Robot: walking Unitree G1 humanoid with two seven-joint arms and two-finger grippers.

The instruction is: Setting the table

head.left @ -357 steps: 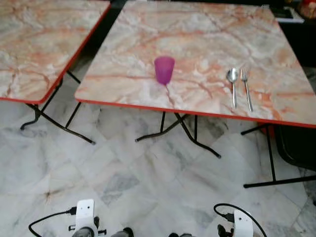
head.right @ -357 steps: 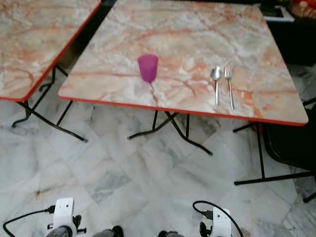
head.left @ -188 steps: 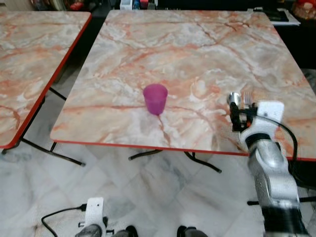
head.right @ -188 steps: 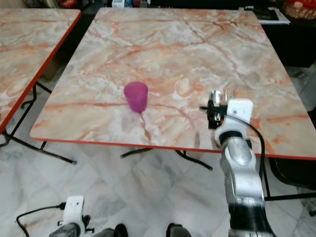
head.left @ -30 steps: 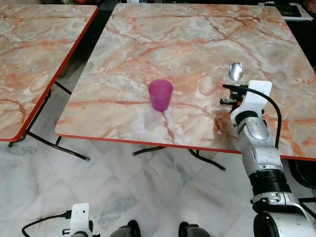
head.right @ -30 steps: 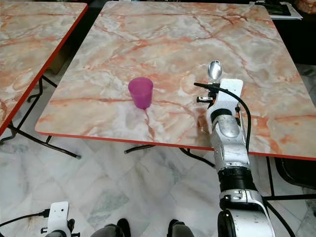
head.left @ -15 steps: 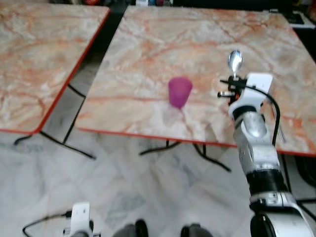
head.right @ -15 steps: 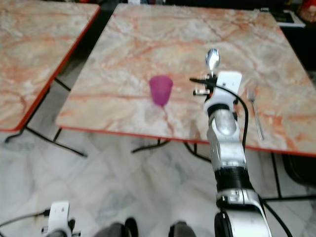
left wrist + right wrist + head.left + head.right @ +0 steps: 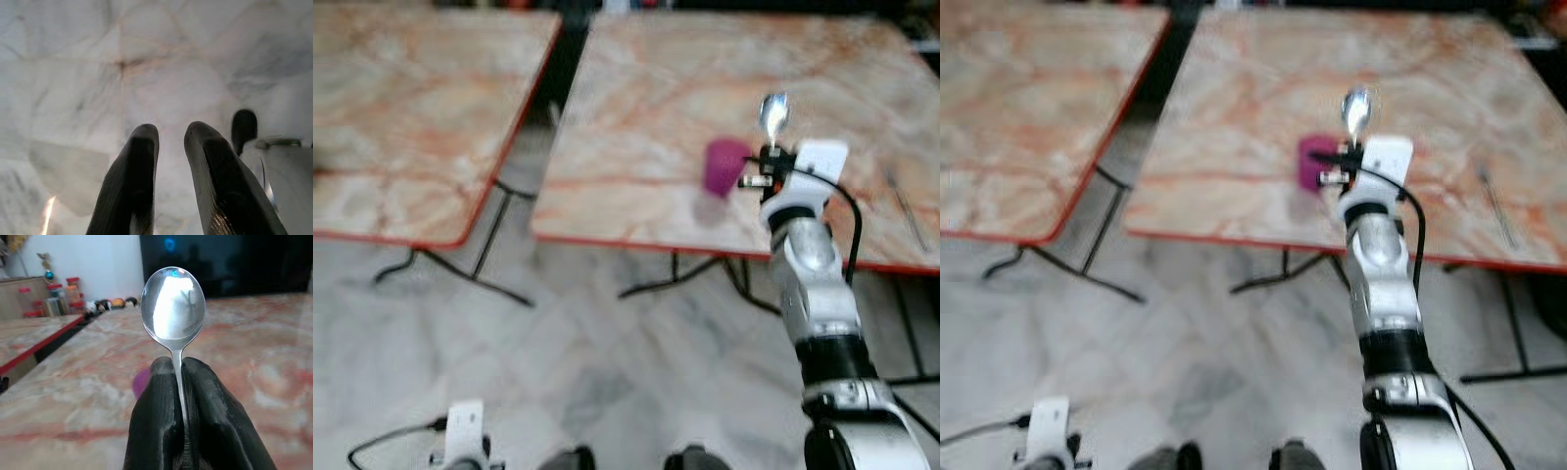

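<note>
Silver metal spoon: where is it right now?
The silver metal spoon stands bowl-up, clamped in the right gripper, raised over the marble table just right of the purple plastic cup.

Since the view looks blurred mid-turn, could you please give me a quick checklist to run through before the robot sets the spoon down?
1. Spoon grip: right gripper is shut on the handle, bowl upright. Ok.
2. Purple cup: upright near the table front edge, right beside the raised spoon. Ok, but mind it.
3. Fork: lying on the table, to the robot's right. Ok.
4. Head views sharp enough to place: blurred. Not ok.
5. Left gripper: pointing at the floor, fingers apart, holding nothing. Ok.
</note>
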